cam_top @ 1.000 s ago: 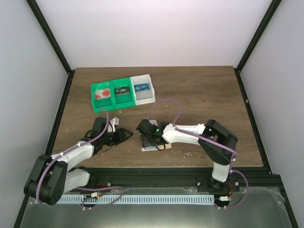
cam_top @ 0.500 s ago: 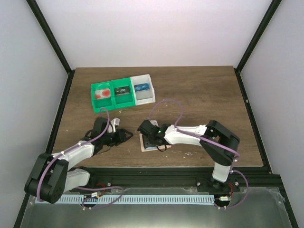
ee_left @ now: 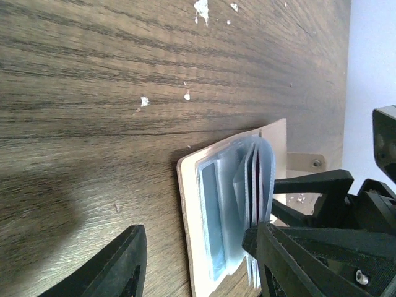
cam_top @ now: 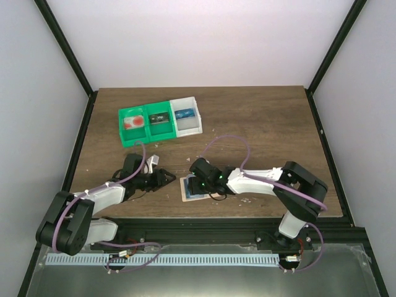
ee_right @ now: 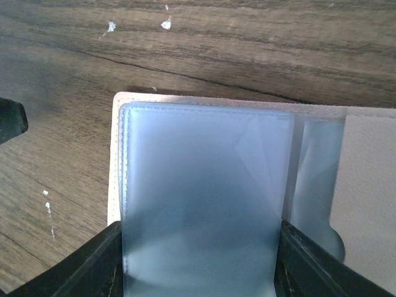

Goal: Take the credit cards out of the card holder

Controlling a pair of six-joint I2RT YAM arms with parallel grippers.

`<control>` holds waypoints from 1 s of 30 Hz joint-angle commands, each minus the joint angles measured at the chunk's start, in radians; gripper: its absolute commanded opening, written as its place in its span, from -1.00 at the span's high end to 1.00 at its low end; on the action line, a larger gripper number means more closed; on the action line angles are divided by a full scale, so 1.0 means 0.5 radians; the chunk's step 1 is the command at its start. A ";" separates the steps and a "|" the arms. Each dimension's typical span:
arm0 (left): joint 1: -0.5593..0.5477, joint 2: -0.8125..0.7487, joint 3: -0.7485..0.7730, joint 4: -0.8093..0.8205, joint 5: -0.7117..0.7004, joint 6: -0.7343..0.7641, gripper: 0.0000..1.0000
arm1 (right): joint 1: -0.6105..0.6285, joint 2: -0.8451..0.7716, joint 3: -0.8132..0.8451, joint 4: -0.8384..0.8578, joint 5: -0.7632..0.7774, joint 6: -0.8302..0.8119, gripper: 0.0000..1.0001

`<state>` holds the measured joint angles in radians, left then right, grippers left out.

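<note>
Item, nearest me: card holder, lying open and flat on the table close to the front edge, between the two grippers; tan cover underneath, grey-blue see-through pockets fanned on top.

Item: left gripper, just beside the holder's left edge and apart from it; fingers spread wide, nothing in them.

Item: right gripper, low over the holder; fingers spread wide with the top pocket lying between them; I cannot tell whether they press on it; no card in their hold.

Item, far side: green tray, two compartments; red-and-white card in the left one, dark card in the right; white tray set against its right side, blue card inside.

Progress, my judgement: three cards lie in the trays, well apart from the holder, so the job looks mostly or wholly done; what is left is proving the remaining pockets empty.

Views compared: the right wrist camera shows the top pocket face-on, cloudy, no card showing through; the left wrist camera shows the pockets edge-on, several leaves, with a thin pinkish line among them that I cannot identify; only the top camera shows the trays and their cards.
</note>
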<state>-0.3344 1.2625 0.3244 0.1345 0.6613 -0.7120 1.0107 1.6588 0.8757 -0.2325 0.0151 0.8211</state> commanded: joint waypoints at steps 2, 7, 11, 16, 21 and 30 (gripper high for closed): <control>0.002 0.047 -0.025 0.128 0.093 -0.029 -0.02 | -0.034 -0.069 -0.065 0.189 -0.117 0.042 -0.16; -0.006 0.055 -0.020 0.138 0.095 -0.031 -0.01 | -0.047 -0.072 -0.069 0.180 -0.112 0.036 -0.05; -0.008 0.055 -0.025 0.138 0.096 -0.026 -0.02 | -0.049 -0.070 -0.064 0.175 -0.115 0.042 -0.23; -0.009 0.055 -0.026 0.136 0.103 -0.026 -0.01 | -0.049 -0.063 -0.060 0.175 -0.113 0.035 -0.29; -0.018 0.037 -0.029 0.142 0.108 -0.033 -0.01 | -0.049 -0.061 -0.055 0.160 -0.102 0.039 -0.31; -0.018 0.052 -0.035 0.147 0.109 -0.025 -0.01 | -0.047 -0.055 -0.025 0.143 -0.106 0.033 -0.20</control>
<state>-0.3393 1.2858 0.3202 0.1867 0.7021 -0.7296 0.9913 1.6455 0.8425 -0.1715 -0.0395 0.8391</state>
